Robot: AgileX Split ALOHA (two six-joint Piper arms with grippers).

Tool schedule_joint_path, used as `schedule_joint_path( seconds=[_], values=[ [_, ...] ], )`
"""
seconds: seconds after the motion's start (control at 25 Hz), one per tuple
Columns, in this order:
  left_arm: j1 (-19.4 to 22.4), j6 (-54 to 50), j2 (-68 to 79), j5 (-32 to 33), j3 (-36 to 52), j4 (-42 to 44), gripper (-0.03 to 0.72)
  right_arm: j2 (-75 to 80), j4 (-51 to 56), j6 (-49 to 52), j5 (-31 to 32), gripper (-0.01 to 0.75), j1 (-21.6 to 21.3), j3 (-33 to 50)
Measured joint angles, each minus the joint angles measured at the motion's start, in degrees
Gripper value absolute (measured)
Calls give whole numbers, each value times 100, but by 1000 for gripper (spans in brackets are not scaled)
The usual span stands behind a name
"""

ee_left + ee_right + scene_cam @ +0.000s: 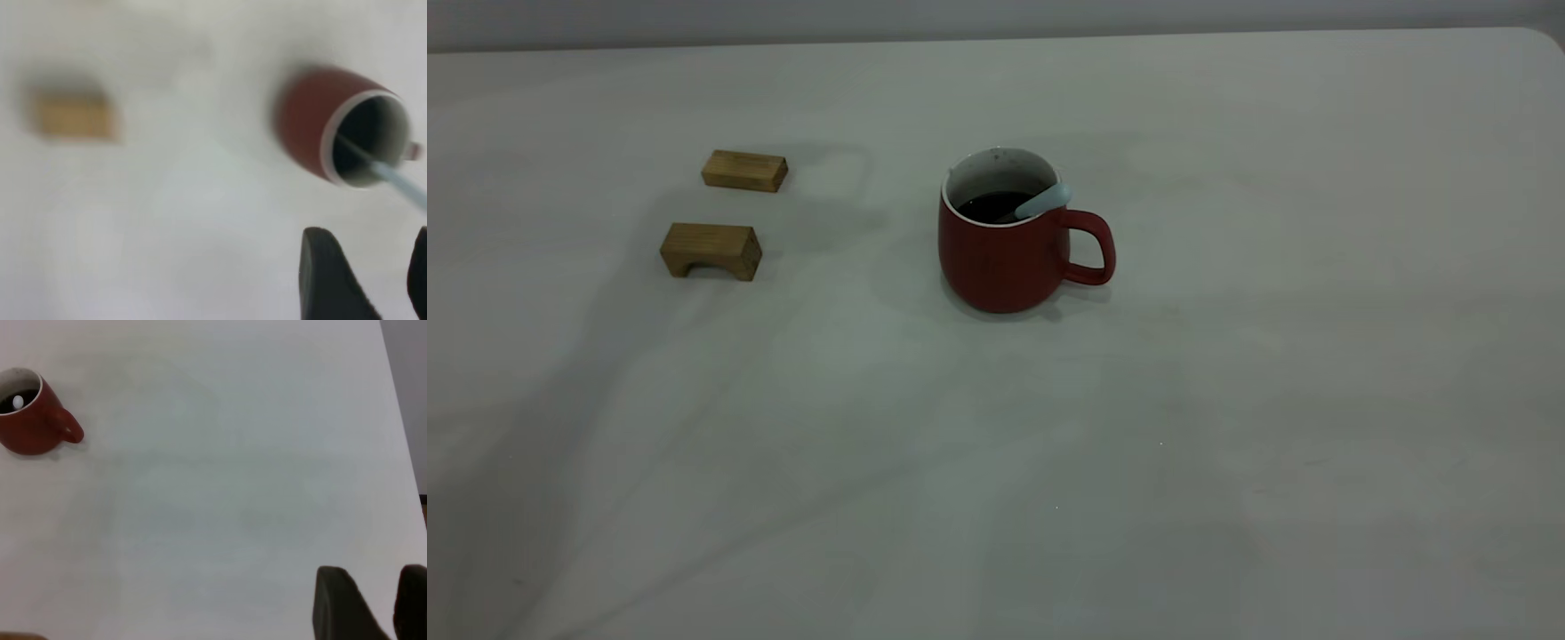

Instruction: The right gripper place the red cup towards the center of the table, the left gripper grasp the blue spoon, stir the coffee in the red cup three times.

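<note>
The red cup [1005,258] stands upright near the middle of the table [1227,427], its handle pointing to the right in the exterior view. Dark coffee [989,206] fills it partway. The blue spoon [1046,201] leans inside, its pale handle resting on the rim above the cup's handle. Neither arm appears in the exterior view. In the left wrist view the left gripper [373,273] is open and empty, a short way back from the cup [310,123] and spoon [403,187]. The right gripper [373,590] is open and empty, far from the cup [33,430].
Two tan wooden blocks [744,171] [711,250] lie left of the cup, the nearer one shaped like a small arch. One block [73,117] shows in the left wrist view. The table's edge [400,453] runs close beside the right gripper.
</note>
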Motion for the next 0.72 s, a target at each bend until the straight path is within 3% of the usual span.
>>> schedule_joint_path(
  seconds=[0.16, 0.28, 0.72],
  values=[
    [0, 692, -1017, 0, 108, 847, 371, 0, 0, 0, 0, 238, 0, 0],
    [6, 737, -1997, 0, 733, 1207, 371, 0, 0, 0, 0, 238, 0, 0],
    [6, 214, -6599, -25, 4818, 1678, 371, 0, 0, 0, 0, 238, 0, 0]
  ],
)
